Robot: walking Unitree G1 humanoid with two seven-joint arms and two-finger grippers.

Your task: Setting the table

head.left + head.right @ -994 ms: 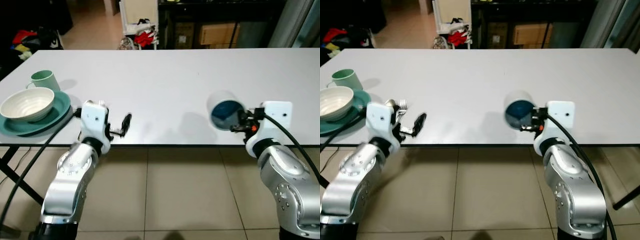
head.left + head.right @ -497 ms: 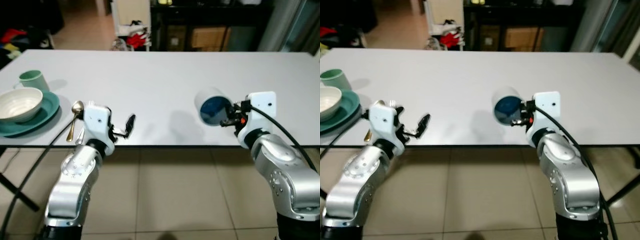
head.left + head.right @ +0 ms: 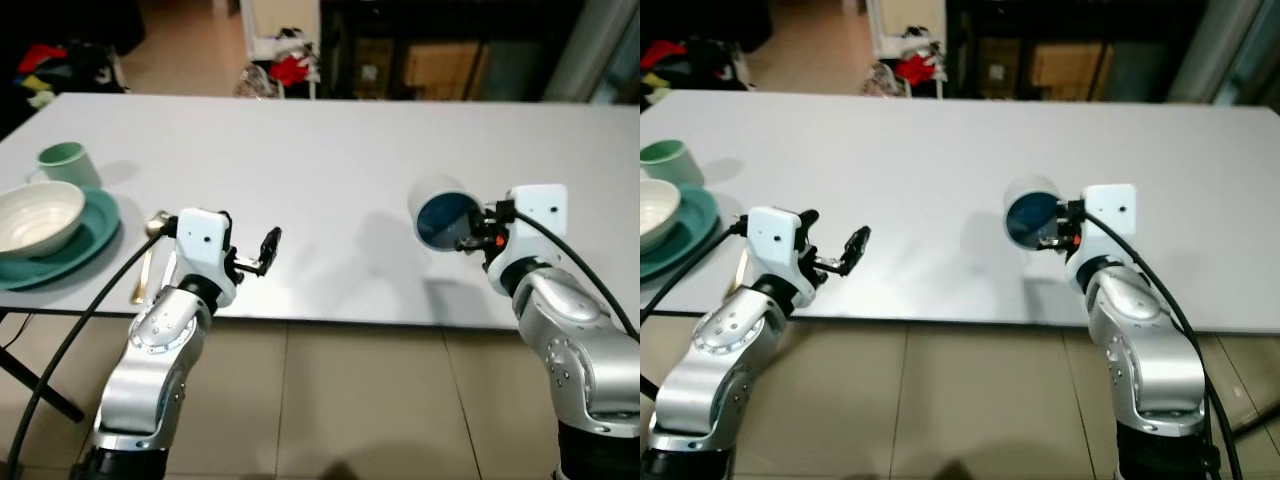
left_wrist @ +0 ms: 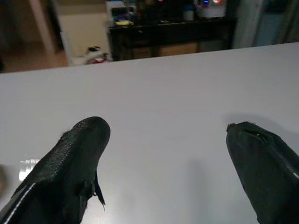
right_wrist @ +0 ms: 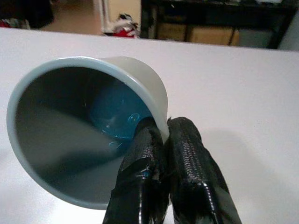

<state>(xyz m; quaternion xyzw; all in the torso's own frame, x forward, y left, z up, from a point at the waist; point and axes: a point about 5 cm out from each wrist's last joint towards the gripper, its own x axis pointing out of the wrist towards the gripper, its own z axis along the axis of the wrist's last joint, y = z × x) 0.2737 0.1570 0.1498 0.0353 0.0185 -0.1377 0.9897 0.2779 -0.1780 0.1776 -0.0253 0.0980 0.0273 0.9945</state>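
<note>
My right gripper [image 3: 478,232] is shut on the rim of a pale cup [image 3: 445,215] with a blue inside. One finger is inside the rim and one outside [image 5: 163,135]. The cup is tipped with its mouth toward me, well above the near right part of the white table [image 3: 330,140]. My left gripper [image 3: 262,252] stands open and holds nothing [image 4: 168,135], well above the near left of the table. To its left lie a gold spoon [image 3: 148,250] and a teal plate [image 3: 98,232] carrying a white bowl [image 3: 38,215]. A green mug [image 3: 62,162] stands behind the plate.
The table's near edge [image 3: 330,322] runs just under both wrists, with tiled floor [image 3: 350,400] below. Beyond the far edge are dark furniture [image 3: 420,50] and a heap of red cloth [image 3: 290,68]. A black cable [image 3: 60,350] hangs from my left arm.
The whole view has swayed as the camera moved. My left arm has shifted slightly right of the plate, uncovering the spoon. The right gripper still holds the cup.
</note>
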